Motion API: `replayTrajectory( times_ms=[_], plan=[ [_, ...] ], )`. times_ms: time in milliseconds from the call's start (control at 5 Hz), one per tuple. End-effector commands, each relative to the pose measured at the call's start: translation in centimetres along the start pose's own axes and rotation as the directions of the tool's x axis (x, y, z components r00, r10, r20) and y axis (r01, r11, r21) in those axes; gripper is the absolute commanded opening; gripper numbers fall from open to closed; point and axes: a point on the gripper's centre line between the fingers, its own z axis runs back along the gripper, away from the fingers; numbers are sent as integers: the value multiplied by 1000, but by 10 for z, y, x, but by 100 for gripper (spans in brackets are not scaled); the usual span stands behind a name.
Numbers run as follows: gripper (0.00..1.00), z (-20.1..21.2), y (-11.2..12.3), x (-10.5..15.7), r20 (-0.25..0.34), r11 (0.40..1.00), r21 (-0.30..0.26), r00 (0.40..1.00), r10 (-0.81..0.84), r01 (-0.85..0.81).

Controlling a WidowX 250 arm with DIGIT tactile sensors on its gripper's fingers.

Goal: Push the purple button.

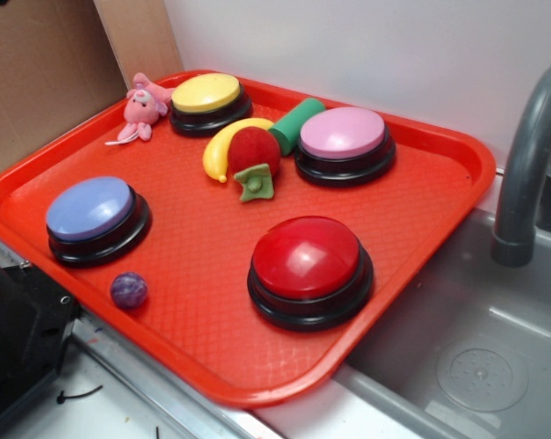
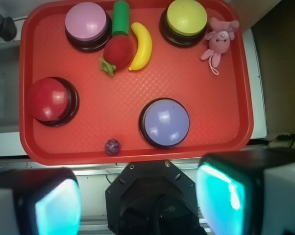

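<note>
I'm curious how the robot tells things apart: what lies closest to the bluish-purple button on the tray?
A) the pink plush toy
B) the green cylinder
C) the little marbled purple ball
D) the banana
C: the marbled ball lies on the red tray just in front of the purple button, while the banana, plush toy and green cylinder lie farther back.

On 1 red tray (image 1: 440,146), 4 domed buttons are counted: 1 purple button (image 1: 90,208), 1 yellow (image 1: 205,91), 1 pink-lilac (image 1: 342,132), 1 red (image 1: 306,257). Also counted: 1 marbled ball (image 1: 129,290), 1 pink plush toy (image 1: 142,108), 1 banana (image 1: 222,146), 1 strawberry (image 1: 253,154), 1 green cylinder (image 1: 296,124).
</note>
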Motion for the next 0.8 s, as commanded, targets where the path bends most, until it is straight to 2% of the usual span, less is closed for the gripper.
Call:
replayTrajectory(
  times_ms=[0, 200, 400, 600],
  plan=[
    [100, 0, 0, 0, 0, 1000, 0, 1000, 0, 0],
    [100, -26, 46, 5, -15, 986, 16, 986, 165, -164],
    [100, -50, 63, 10, -32, 956, 60, 957, 288, -286],
    [100, -85, 66, 20, -32, 951, 99, 955, 296, -292]
  ],
)
